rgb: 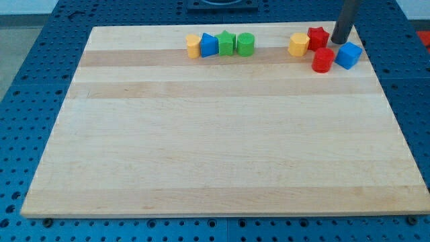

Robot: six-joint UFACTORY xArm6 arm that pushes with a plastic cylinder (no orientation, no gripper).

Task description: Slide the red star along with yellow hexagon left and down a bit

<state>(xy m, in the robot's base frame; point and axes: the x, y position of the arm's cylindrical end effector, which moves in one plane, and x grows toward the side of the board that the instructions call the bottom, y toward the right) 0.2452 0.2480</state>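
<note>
The red star [318, 37] sits near the view's top right of the wooden board [222, 134]. The yellow hexagon [299, 44] touches its left side. My tip [338, 42] is just right of the red star, very close to it, with the rod rising to the view's top. A red cylinder [323, 60] lies just below the star and a blue cube [349, 55] sits below and right of my tip.
A row of blocks stands at the view's top centre: a yellow block [193, 46], a blue block [209, 45], a green star [226, 43] and a green cylinder [245, 44]. The board's top edge runs just above the red star.
</note>
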